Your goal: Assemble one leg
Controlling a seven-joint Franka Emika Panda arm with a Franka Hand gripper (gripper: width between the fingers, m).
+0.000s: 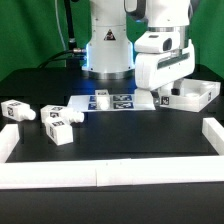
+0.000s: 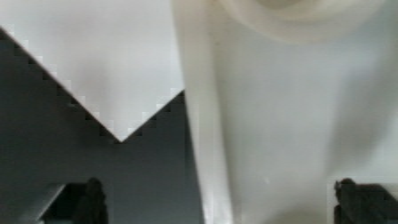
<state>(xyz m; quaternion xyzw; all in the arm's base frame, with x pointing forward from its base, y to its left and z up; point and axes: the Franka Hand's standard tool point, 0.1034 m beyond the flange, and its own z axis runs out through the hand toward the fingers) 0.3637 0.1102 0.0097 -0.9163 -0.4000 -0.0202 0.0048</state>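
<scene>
right over the white tray piece (image 1: pixel 208 93), the gripper (image 2: pixel 222 205) hangs with fingers (image 2: pixel 80 200) spread wide and nothing in them, while the leg (image 1: pixel 58 122) lies well apart from that tray piece toward the exterior view's left, so closing now would probably grab or shove the tray piece instead imo

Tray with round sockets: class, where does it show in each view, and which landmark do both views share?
Exterior view: the tray lies at the exterior view's right, beside the gripper.
Wrist view: the tray fills much of the picture, close up.
Shared landmark: the gripper, its fingers spread wide.
</scene>
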